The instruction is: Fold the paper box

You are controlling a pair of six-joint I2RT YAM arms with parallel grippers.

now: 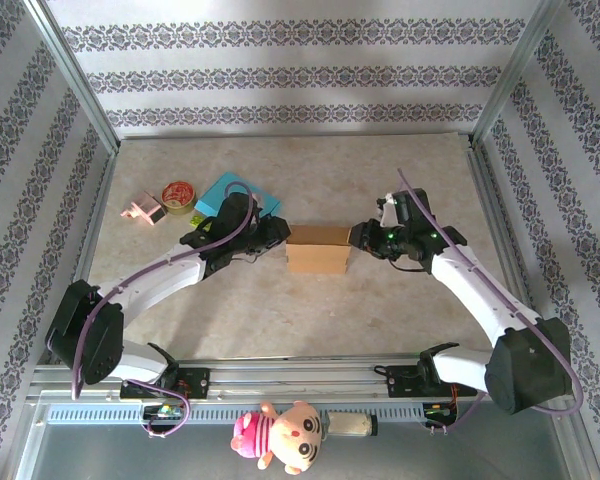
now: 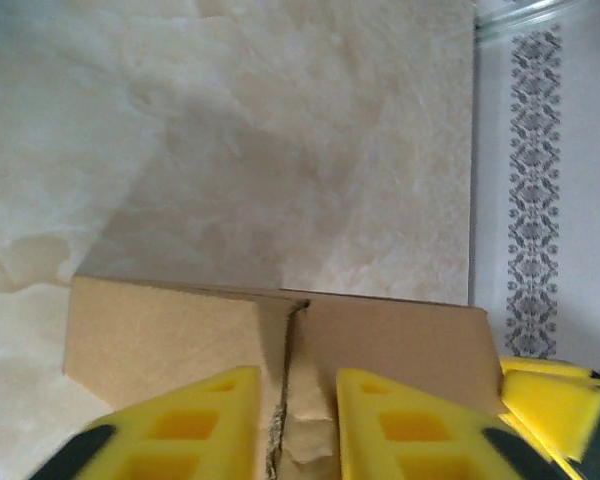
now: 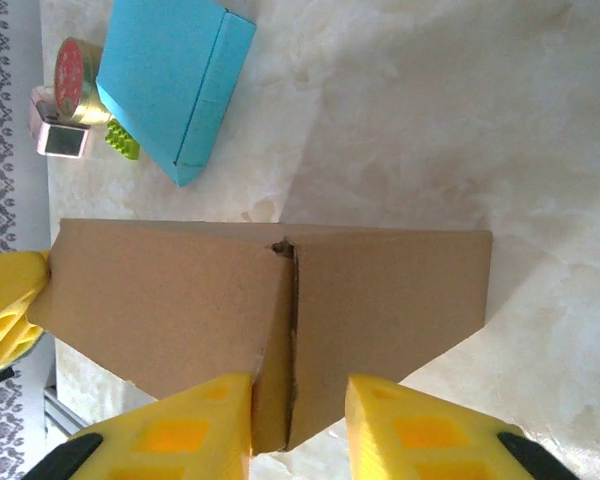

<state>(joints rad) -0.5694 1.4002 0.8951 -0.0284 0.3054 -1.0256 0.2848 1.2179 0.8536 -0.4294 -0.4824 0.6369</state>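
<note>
At table centre, from overhead, the box (image 1: 318, 250) is seen held up above the table (image 1: 380, 310). The left gripper (image 1: 278, 234) is placed at its left end and the right gripper (image 1: 359, 237) at its right end.

From the left wrist, the jaws are seen drawn nearly together, with the box's end flap pinched between them.

From the right wrist, the jaws are set narrowly apart astride the other end's flap seam. Whether the flap is clamped cannot be told. A blue carton (image 3: 170, 85) and tape roll (image 3: 75, 65) are noted beyond the box.
</note>
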